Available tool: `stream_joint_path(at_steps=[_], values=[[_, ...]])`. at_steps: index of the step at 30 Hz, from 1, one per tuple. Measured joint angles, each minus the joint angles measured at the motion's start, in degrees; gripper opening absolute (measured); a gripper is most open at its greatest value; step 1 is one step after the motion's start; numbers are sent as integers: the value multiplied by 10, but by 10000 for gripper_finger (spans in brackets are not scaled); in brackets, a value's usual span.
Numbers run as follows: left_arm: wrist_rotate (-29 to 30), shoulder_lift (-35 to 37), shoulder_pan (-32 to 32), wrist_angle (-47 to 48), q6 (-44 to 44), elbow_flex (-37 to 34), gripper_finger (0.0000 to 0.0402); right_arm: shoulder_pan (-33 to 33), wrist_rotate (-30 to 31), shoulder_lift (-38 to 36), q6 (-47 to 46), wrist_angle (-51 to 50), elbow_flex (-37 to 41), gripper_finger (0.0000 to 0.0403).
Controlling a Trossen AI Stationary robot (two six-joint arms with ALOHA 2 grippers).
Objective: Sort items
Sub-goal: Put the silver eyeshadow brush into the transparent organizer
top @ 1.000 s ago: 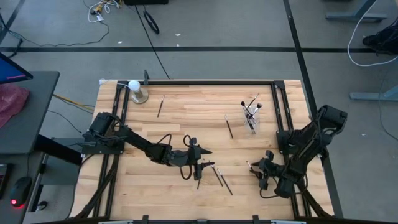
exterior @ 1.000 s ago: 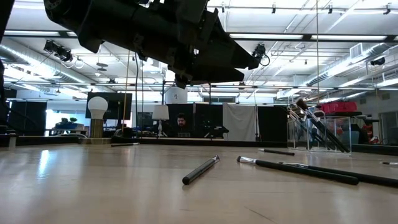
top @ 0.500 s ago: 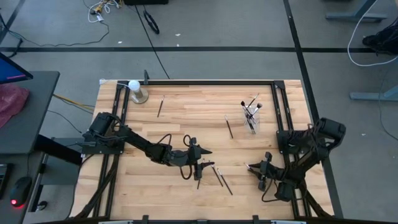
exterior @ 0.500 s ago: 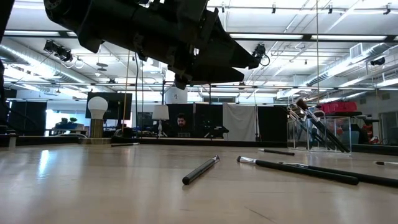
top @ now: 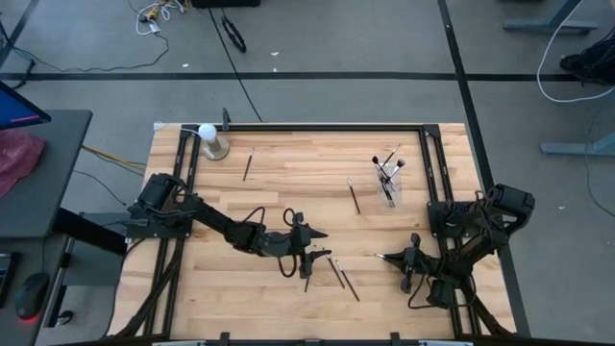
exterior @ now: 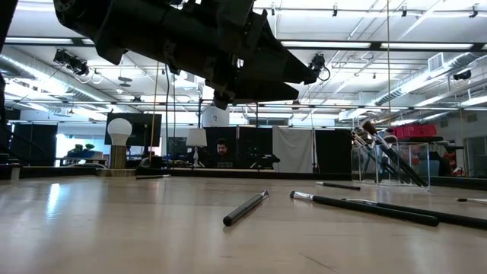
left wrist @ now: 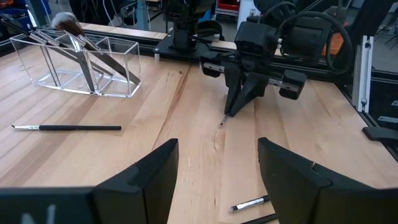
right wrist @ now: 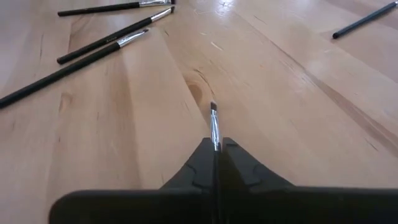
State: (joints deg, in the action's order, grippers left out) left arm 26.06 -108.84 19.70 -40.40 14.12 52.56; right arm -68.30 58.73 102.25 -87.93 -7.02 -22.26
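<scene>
Brush (right wrist: 214, 124) being pinched by the fully closed right gripper (right wrist: 216, 151); left gripper (left wrist: 214, 165) hovering partly open, empty.

The right gripper's fingers (right wrist: 214, 168) hide most of the thin brush (right wrist: 214, 124); only its tip shows.

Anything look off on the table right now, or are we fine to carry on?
Nothing stands out. The right tool is shut on a thin brush, tip just above the wood. Loose brushes lie flat near the open left tool. The clear organizer stands upright with its brushes inside.
</scene>
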Motion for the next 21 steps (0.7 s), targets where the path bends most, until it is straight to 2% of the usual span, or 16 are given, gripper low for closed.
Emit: stream_joint_path(at_steps=[7,12,16,21], values=[[-4,0,3,-24,-34,0,220,-2,22,-30,11,41,7,7],[-8,0,8,-65,-82,0,220,10,79,-73,94,91,5,5],[-25,0,9,-77,-93,0,220,25,114,-113,258,198,5,5],[-54,0,10,-90,-116,0,220,55,110,-162,562,407,4,5]])
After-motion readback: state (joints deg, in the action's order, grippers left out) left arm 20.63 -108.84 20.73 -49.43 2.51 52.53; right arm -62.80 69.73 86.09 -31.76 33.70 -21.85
